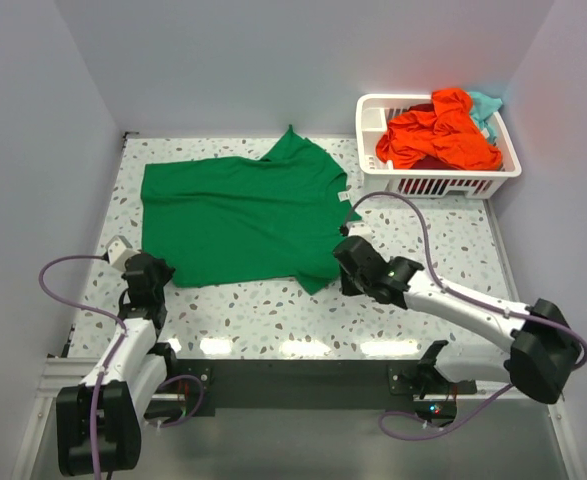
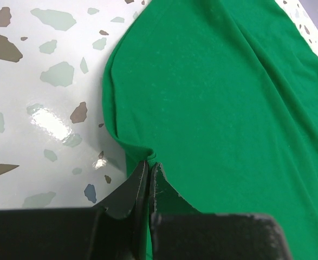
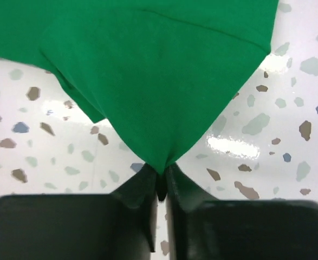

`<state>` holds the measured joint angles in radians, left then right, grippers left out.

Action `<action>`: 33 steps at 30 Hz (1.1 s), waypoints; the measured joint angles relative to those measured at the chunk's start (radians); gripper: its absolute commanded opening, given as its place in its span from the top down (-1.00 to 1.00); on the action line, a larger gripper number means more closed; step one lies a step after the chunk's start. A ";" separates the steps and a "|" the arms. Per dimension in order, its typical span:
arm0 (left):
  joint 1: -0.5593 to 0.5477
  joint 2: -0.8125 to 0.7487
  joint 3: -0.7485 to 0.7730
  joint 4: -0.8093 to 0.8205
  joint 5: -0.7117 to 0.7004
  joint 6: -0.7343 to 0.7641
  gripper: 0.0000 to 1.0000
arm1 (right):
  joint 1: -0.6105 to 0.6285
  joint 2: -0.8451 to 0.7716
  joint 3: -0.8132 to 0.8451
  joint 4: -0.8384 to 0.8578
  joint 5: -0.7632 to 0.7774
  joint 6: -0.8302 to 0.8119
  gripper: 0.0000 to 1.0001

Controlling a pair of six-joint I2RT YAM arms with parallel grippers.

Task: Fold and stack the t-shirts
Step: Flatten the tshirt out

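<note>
Both wrist views show jaws pinching the green t-shirt (image 2: 229,108); only overhead shows the white basket (image 1: 443,184).

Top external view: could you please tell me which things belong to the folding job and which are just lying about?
Job: green t-shirt, held by left gripper and right gripper; orange-red t-shirt; teal t-shirt.
Not the job: white basket holding those two; speckled table.
</note>
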<state>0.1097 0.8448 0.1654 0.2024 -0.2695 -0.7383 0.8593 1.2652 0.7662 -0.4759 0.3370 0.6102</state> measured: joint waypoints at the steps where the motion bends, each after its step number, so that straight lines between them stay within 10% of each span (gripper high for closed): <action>1: 0.000 0.001 0.000 0.000 0.002 0.000 1.00 | -0.004 -0.031 0.009 -0.021 -0.001 -0.002 0.25; 8: 0.000 0.002 0.000 0.004 0.006 0.000 1.00 | -0.079 -0.121 0.013 -0.132 0.042 -0.004 -0.31; 33: 0.000 0.035 0.000 0.029 0.022 0.000 1.00 | -0.041 0.105 -0.115 0.123 -0.152 0.041 -0.04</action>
<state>0.1097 0.8799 0.1650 0.2317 -0.2478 -0.7387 0.8181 1.3705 0.6510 -0.3531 0.1852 0.6514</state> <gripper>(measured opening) 0.028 0.552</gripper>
